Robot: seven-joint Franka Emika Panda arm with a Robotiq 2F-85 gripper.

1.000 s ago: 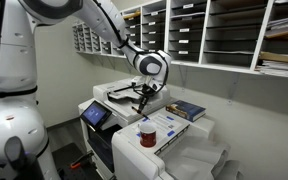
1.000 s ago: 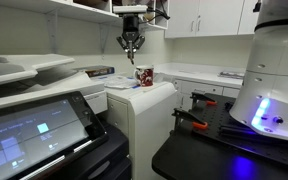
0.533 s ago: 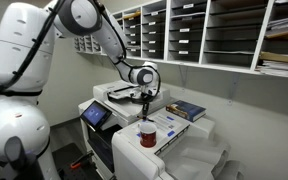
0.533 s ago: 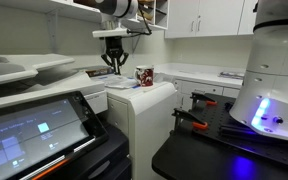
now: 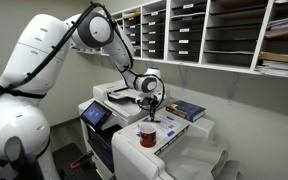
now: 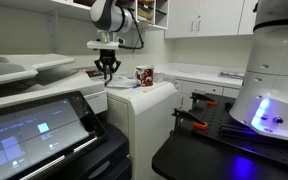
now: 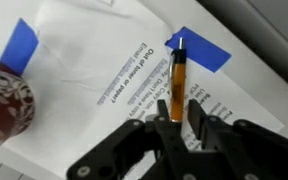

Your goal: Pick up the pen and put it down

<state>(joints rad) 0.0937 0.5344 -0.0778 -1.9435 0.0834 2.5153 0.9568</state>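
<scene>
The pen [image 7: 178, 72] is a thin stick with an amber-looking barrel and a silver metal tip. It lies on a printed white sheet [image 7: 94, 70] in the wrist view. My gripper [image 7: 179, 108] is low over the sheet, its two black fingers on either side of the pen's near end. The left finger is against the pen and a small gap shows at the right finger. In both exterior views the gripper [image 5: 150, 103] [image 6: 106, 72] hangs just above the printer top, and the pen is too small to make out there.
A white-and-red cup [image 5: 147, 133] [image 6: 144, 75] [image 7: 4, 100] stands next to the sheet. A flat blue book [image 5: 187, 110] lies behind it. Blue tape pieces [image 7: 206, 48] hold the sheet's corners. Mail shelves [image 5: 214, 35] line the wall.
The arm has swung over and come down toward the printer top, carrying the pen from above the cup area to the sheet.
</scene>
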